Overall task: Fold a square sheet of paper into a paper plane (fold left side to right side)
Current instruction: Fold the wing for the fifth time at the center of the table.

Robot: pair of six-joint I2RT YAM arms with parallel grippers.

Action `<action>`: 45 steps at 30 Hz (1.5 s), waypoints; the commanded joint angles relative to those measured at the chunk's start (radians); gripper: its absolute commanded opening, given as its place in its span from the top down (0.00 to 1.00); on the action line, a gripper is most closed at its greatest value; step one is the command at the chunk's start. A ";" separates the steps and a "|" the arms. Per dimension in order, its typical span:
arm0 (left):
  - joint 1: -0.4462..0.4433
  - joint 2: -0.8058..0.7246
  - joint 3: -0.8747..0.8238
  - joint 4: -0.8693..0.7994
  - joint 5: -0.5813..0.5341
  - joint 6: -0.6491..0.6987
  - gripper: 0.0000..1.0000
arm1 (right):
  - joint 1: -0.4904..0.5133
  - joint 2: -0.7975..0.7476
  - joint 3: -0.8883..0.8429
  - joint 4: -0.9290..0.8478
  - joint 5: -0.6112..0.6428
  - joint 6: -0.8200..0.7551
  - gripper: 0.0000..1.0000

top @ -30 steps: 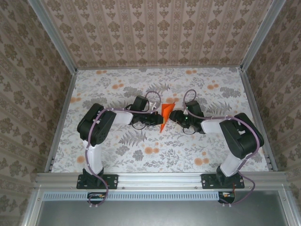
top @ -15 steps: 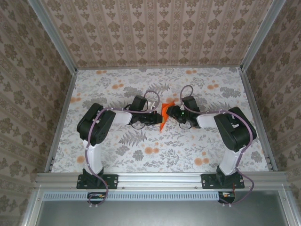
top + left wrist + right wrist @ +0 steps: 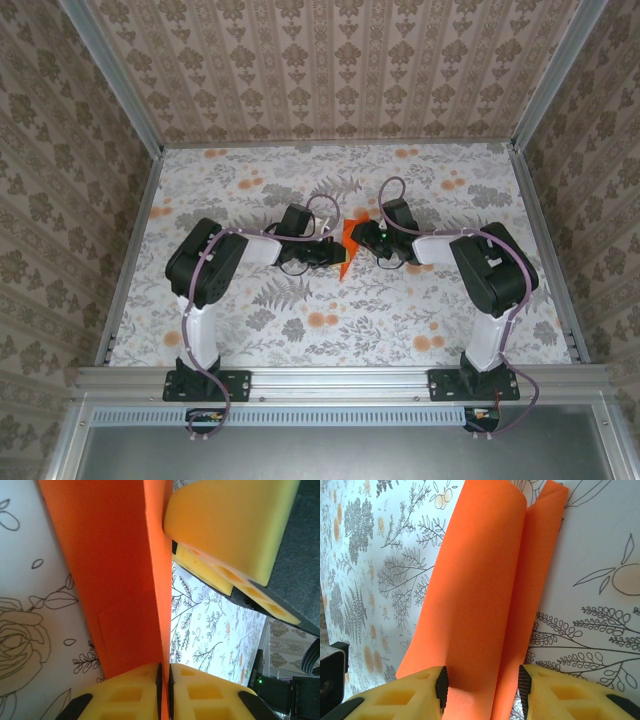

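Note:
The orange sheet of paper point(image 3: 347, 251) is folded into a narrow pointed shape at the middle of the table, between both grippers. My left gripper point(image 3: 329, 252) is shut on one of its edges, so the paper point(image 3: 120, 580) stands up as a wall from the left gripper's point(image 3: 164, 690) pinched pads. My right gripper point(image 3: 363, 238) reaches in from the right. In the right wrist view the right gripper point(image 3: 481, 687) is open, its jaws apart on either side of the creased paper point(image 3: 480, 605). One right fingertip point(image 3: 225, 525) also shows in the left wrist view.
The table point(image 3: 250, 320) carries a floral cloth with pale orange flower blotches. Patterned walls point(image 3: 340, 70) and aluminium rails point(image 3: 540, 240) box it in on three sides. Both forearms meet near the centre, and open cloth lies in front of and behind them.
My right gripper has swung left and further in over the paper, and its jaws have narrowed around the fold. The left gripper has kept its place and its hold.

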 commanded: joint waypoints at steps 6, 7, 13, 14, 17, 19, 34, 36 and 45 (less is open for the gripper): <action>0.013 -0.011 -0.021 0.026 0.014 -0.014 0.77 | 0.009 0.059 0.011 -0.092 0.029 0.006 0.56; 0.015 -0.022 -0.028 0.032 0.009 -0.016 0.76 | 0.009 0.060 0.011 -0.095 0.029 0.005 0.56; 0.037 -0.081 -0.063 0.069 0.012 -0.038 0.60 | 0.008 0.062 0.008 -0.099 0.030 0.004 0.56; 0.044 -0.088 -0.065 0.077 0.016 -0.046 0.58 | 0.008 0.063 0.007 -0.100 0.030 0.004 0.56; 0.062 -0.086 -0.060 0.095 0.028 -0.072 0.56 | 0.009 0.059 0.004 -0.098 0.032 0.005 0.56; 0.074 -0.072 -0.047 0.092 0.033 -0.080 0.55 | 0.009 0.060 0.001 -0.096 0.032 0.005 0.56; 0.093 0.067 0.092 0.087 0.052 -0.099 0.56 | 0.009 0.061 -0.004 -0.095 0.025 0.005 0.56; 0.092 0.079 0.102 0.088 0.057 -0.101 0.57 | 0.010 0.061 -0.004 -0.095 0.023 0.005 0.56; 0.090 0.109 0.142 0.076 0.061 -0.084 0.82 | 0.011 0.065 -0.004 -0.095 0.021 0.004 0.56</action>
